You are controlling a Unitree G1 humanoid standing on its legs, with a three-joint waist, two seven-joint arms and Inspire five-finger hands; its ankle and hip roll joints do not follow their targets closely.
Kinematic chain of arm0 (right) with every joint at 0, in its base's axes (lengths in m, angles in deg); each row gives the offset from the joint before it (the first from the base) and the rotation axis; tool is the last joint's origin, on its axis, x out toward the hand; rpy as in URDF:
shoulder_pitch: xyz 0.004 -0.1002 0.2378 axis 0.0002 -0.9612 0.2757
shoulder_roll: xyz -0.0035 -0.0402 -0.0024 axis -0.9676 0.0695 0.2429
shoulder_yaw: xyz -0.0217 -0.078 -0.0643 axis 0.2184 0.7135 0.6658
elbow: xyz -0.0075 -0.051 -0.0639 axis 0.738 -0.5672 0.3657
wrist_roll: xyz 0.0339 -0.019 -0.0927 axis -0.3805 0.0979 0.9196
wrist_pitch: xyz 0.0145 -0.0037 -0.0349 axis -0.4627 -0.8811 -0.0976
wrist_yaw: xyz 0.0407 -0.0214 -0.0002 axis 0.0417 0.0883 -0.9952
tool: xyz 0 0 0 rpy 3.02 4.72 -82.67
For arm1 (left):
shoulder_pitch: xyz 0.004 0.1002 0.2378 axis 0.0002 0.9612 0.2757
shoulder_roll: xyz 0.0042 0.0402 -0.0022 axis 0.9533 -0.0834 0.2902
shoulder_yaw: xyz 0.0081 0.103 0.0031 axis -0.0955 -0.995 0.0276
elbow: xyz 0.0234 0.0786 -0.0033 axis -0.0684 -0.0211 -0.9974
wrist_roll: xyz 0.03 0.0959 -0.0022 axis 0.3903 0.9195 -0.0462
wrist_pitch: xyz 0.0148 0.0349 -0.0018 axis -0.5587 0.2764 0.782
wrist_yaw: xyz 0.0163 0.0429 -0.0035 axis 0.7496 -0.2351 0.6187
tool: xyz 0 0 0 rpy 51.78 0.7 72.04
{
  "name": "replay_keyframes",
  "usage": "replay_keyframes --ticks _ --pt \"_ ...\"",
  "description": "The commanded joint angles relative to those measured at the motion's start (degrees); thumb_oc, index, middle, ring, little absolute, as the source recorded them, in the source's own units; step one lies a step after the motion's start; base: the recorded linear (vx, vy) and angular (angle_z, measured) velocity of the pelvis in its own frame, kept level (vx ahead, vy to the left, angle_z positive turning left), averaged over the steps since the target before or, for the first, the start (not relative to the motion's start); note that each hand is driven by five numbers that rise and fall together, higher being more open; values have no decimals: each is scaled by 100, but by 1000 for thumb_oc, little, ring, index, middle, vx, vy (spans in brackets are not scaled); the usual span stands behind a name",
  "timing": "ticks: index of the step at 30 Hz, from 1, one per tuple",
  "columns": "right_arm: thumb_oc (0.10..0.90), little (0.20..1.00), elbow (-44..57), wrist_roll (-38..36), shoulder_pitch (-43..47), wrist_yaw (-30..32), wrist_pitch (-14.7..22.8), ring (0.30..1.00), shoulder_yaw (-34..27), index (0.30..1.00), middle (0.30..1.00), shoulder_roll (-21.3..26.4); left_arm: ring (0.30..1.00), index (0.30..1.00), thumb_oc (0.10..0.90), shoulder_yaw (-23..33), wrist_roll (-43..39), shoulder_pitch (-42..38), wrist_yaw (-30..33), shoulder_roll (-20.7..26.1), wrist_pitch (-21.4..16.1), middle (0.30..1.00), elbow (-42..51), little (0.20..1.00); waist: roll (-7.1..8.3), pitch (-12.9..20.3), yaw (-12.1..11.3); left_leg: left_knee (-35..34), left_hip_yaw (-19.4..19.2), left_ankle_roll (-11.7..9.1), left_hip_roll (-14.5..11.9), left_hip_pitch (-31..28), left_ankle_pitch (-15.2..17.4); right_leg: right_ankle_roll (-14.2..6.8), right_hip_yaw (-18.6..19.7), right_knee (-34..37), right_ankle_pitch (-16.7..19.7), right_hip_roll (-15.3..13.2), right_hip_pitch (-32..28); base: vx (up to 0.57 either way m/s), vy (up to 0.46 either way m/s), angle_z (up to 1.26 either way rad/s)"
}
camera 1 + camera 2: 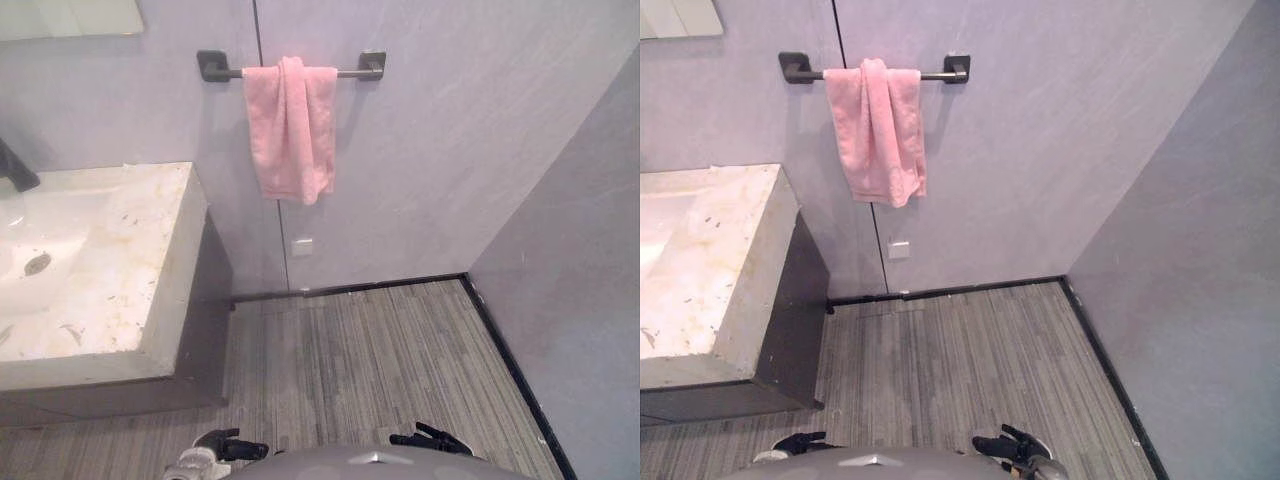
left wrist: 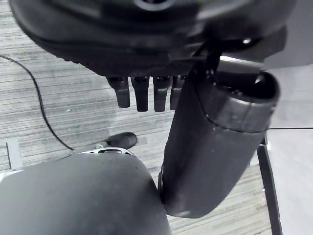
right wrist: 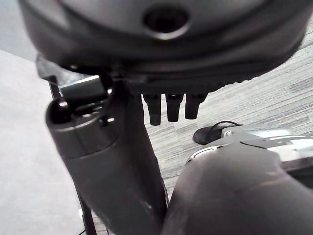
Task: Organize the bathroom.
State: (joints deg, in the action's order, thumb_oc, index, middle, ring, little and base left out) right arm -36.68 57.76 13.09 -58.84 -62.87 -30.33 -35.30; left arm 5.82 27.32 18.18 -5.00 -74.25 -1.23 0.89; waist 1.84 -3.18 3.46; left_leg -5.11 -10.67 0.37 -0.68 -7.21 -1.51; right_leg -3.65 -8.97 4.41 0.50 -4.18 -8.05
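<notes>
A pink towel (image 1: 290,130) hangs folded over a dark bar (image 1: 355,72) on the back wall, right of the sink. Both hands hang low at the bottom edge of the eye views, far from the towel. My left hand (image 1: 232,446) is down at the lower left and my right hand (image 1: 437,439) at the lower right. In the left wrist view the left hand's fingers (image 2: 142,95) point straight down over the floor and hold nothing. The right hand's fingers (image 3: 167,108) are likewise straight and bare.
A pale, stained sink counter (image 1: 150,260) on a dark cabinet stands at the left, with a dark faucet (image 1: 15,170) and a drain (image 1: 37,263). A grey side wall (image 1: 580,300) closes the right. Striped grey floor (image 1: 380,350) lies between them.
</notes>
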Motion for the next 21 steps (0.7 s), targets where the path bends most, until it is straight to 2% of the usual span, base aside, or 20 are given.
replay_keyframes --ticks 1,6,9,13,15,21 --pt "800 900 -167 -105 295 -52 238 900 68 900 900 122 900 900 800 -148 398 -177 -181 -98 -98 900 -332 900 -194 -106 30 11 -183 153 118 -26 349 -139 -371 -401 -208 198 267 0 0 0" --pt "800 900 -172 -108 288 -92 259 900 54 900 900 149 900 900 800 -131 182 -186 -153 -97 13 900 -293 900 -216 -126 36 11 -174 170 128 -34 360 -125 -367 -440 -249 205 275 0 0 0" --pt "800 900 -163 -137 293 -91 293 900 59 900 900 146 900 900 800 -112 79 -188 69 -121 51 900 -339 900 -208 -136 40 11 -162 171 130 -39 370 -119 -365 -424 -246 209 265 0 0 0" --pt "800 900 -113 -148 252 -95 462 900 84 900 900 121 900 900 800 -4 -133 -183 216 -148 -138 900 -366 900 -188 -119 44 11 -153 163 133 -56 374 -118 -361 -394 -232 218 233 0 0 0" --pt "800 900 -52 -151 245 -100 556 900 91 900 900 117 900 900 800 67 -297 -199 60 -145 -313 900 -318 900 -184 -115 47 11 -157 159 131 -55 374 -122 -360 -390 -225 219 235 0 0 0" --pt "800 900 156 -146 342 -151 840 900 155 900 900 165 900 900 800 -145 -182 -274 -22 -119 -525 900 -100 900 -222 -122 57 11 -166 152 130 -51 359 -126 -338 -384 -210 225 241 0 0 0"
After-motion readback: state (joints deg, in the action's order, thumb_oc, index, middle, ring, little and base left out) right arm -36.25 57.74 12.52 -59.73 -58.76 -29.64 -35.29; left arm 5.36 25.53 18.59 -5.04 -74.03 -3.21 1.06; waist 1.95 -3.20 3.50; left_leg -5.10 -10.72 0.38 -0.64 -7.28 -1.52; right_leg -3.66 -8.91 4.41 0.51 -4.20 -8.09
